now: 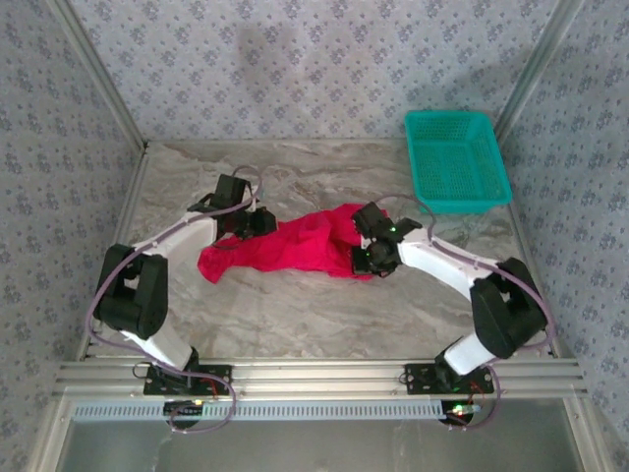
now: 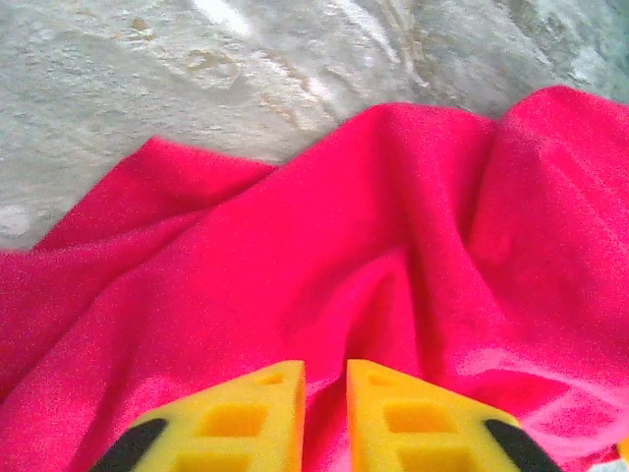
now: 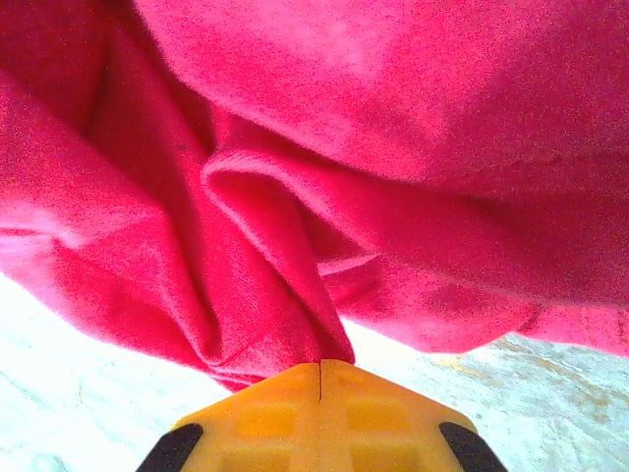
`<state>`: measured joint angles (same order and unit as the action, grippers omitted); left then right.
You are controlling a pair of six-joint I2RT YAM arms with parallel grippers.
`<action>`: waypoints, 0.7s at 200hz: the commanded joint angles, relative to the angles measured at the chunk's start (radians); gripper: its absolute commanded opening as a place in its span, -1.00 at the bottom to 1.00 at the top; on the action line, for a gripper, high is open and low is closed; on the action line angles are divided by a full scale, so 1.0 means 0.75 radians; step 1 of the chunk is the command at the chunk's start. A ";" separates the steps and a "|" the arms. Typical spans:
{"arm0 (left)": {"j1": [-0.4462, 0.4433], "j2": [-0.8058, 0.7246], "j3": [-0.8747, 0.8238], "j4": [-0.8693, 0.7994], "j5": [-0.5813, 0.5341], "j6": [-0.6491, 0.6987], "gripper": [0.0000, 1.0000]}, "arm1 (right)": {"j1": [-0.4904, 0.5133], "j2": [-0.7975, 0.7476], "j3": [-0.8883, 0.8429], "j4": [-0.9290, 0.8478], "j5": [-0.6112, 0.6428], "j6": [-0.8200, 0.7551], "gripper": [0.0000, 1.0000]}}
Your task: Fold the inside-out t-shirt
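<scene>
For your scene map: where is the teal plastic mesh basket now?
The teal plastic mesh basket sits at the far right corner of the marbled table in the top view, apart from the red cloth t-shirt.

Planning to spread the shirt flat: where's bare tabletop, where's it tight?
Free: the grey marbled tabletop strip between the bunched bright red cloth t-shirt and the arm bases; also the far strip between shirt and back wall, left of the teal plastic mesh basket. Crowded: the middle, with left hand and right hand at the shirt.
</scene>
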<state>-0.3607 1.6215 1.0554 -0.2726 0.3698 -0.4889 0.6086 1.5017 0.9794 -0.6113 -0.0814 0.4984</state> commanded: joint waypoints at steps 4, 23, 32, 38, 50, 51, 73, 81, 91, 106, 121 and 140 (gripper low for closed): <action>-0.147 -0.042 0.029 0.095 0.016 0.032 -0.11 | 0.012 -0.097 -0.101 0.144 0.001 -0.025 -1.00; -0.281 0.032 0.113 0.116 0.000 0.046 0.22 | 0.016 -0.133 -0.164 0.246 0.002 -0.004 -1.00; -0.337 0.088 0.177 0.096 -0.023 0.057 0.32 | 0.017 -0.137 -0.174 0.262 0.006 -0.003 -1.00; -0.369 0.134 0.222 0.073 -0.038 0.067 0.38 | 0.019 -0.140 -0.179 0.267 0.008 -0.004 -1.00; -0.423 0.229 0.329 0.007 -0.089 0.102 0.46 | 0.019 -0.139 -0.178 0.262 0.012 -0.006 -1.00; -0.426 0.237 0.338 0.001 -0.092 0.107 0.46 | 0.019 -0.139 -0.178 0.261 0.013 -0.007 -1.00; -0.485 0.425 0.536 -0.167 -0.199 0.189 0.44 | 0.019 -0.146 -0.177 0.238 0.024 -0.011 -1.00; -0.496 0.491 0.615 -0.254 -0.250 0.224 0.34 | 0.017 -0.153 -0.177 0.229 0.030 -0.012 -1.00; -0.502 0.559 0.702 -0.368 -0.312 0.266 0.17 | 0.019 -0.170 -0.183 0.222 0.042 -0.014 -1.00; -0.503 0.605 0.782 -0.481 -0.401 0.318 -0.02 | 0.013 -0.199 -0.195 0.217 0.051 -0.012 -1.00; -0.499 0.585 0.798 -0.519 -0.476 0.365 -0.03 | 0.003 -0.224 -0.206 0.218 0.055 -0.011 -1.00; -0.495 0.547 0.802 -0.534 -0.537 0.416 0.15 | -0.021 -0.232 -0.224 0.236 0.047 -0.006 -1.00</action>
<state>-0.7399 2.0800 1.6081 -0.5594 0.0872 -0.2687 0.6106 1.3510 0.8299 -0.4377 -0.0658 0.4965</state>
